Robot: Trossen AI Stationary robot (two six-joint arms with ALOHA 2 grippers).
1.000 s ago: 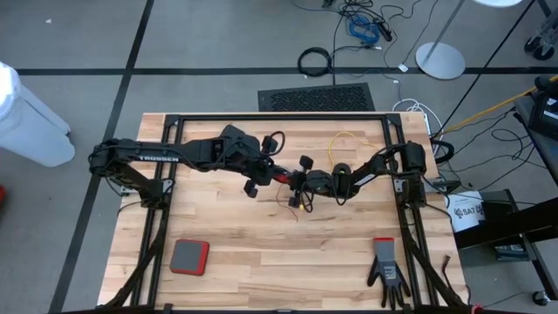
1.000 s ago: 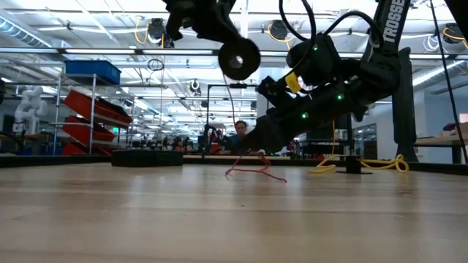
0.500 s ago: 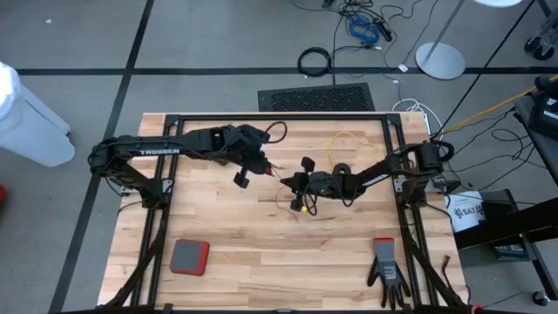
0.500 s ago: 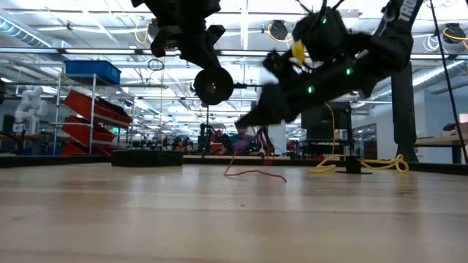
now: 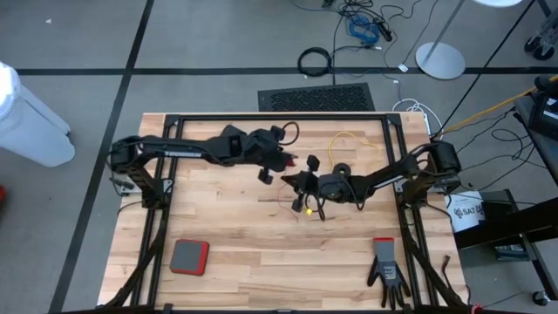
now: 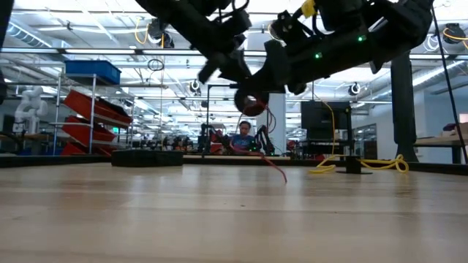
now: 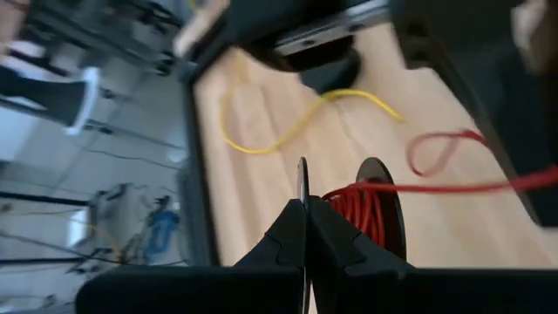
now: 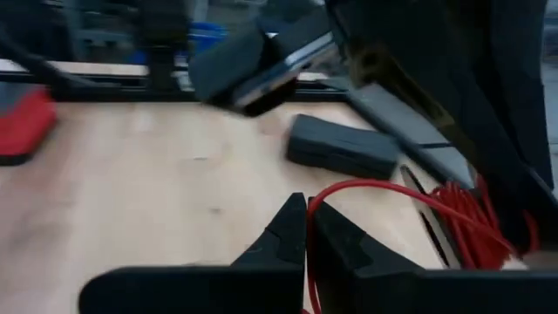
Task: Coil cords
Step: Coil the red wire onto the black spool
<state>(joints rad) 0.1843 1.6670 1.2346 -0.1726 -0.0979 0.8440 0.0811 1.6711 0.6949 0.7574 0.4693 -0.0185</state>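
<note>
The left gripper point(image 5: 277, 163) hung over the table's point(image 5: 227, 253) middle, toward twelve o'clock, its fingers point(image 7: 292, 235) pinched on the flange of a black reel point(image 7: 377, 202) wound with red cord point(image 7: 359, 208). At its four o'clock the right gripper point(image 5: 302, 181) was clamped on that cord's free strand point(image 8: 375, 187). The yellow cord point(image 5: 350, 139) lay loose near the table's one o'clock edge.

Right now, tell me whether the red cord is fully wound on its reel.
Partly: turns sit on the reel, but the red cord trails off in a loose loop.
</note>
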